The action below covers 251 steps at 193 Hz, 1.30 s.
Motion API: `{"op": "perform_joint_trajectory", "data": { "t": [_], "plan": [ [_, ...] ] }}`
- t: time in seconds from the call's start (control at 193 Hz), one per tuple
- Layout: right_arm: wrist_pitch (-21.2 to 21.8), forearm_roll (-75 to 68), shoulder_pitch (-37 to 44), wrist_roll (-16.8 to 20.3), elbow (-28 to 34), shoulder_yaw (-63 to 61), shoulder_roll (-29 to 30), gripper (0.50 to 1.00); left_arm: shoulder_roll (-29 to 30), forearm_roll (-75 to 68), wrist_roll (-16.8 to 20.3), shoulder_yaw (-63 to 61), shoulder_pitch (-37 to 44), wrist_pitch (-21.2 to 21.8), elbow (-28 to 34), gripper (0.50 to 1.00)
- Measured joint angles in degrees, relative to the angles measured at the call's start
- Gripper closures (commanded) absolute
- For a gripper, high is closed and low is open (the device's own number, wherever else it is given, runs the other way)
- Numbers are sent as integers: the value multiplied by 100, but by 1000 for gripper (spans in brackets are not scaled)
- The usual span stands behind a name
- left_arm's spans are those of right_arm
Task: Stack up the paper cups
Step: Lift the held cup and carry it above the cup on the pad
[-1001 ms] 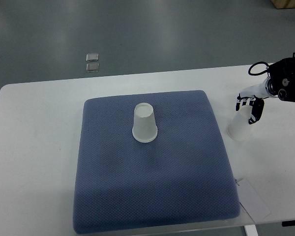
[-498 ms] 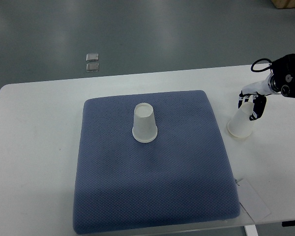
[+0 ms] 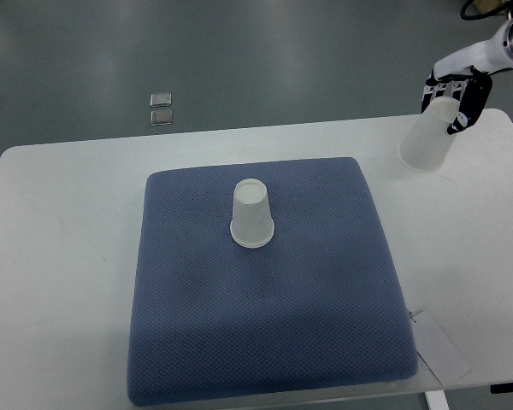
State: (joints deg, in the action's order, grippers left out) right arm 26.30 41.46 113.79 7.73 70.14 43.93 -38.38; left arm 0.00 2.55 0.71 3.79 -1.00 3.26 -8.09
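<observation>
One white paper cup (image 3: 252, 214) stands upside down near the middle of the blue pad (image 3: 265, 342). A second white paper cup (image 3: 429, 139) hangs tilted in the air above the table's far right, its open mouth facing down and to the left. My right hand (image 3: 452, 92) is shut on the closed end of that cup, with its arm coming in from the top right corner. The left arm is out of the picture.
The blue pad lies on a white table (image 3: 60, 256). A white card (image 3: 440, 346) lies by the pad's near right corner. Two small clear squares (image 3: 161, 108) lie on the grey floor beyond the table.
My right hand has lifted the second cup off the table and carried it up and toward the far right; the cup on the pad has stayed put.
</observation>
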Motion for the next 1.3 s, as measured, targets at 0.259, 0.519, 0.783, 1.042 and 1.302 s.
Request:
{"op": "perform_joint_trajectory", "data": {
  "t": [0.259, 0.519, 0.783, 1.042, 1.302],
  "plan": [
    [323, -5, 427, 8, 121, -162, -236, 836, 0, 0, 0, 0, 1, 0, 0, 500],
    [204, -258, 456, 11, 179, -447, -129, 836, 0, 0, -2, 0, 1, 0, 0, 500],
    [-6, -757, 428, 11, 49, -648, 625, 836, 0, 0, -2, 0, 2, 0, 0, 500],
    [10, -875, 477, 12, -122, -718, 1465, 832, 0, 0, -2, 1, 3, 0, 0, 500],
    [77, -965, 728, 16, -178, -723, 2095, 828, 0, 0, -2, 1, 3, 0, 0, 500]
  ]
}}
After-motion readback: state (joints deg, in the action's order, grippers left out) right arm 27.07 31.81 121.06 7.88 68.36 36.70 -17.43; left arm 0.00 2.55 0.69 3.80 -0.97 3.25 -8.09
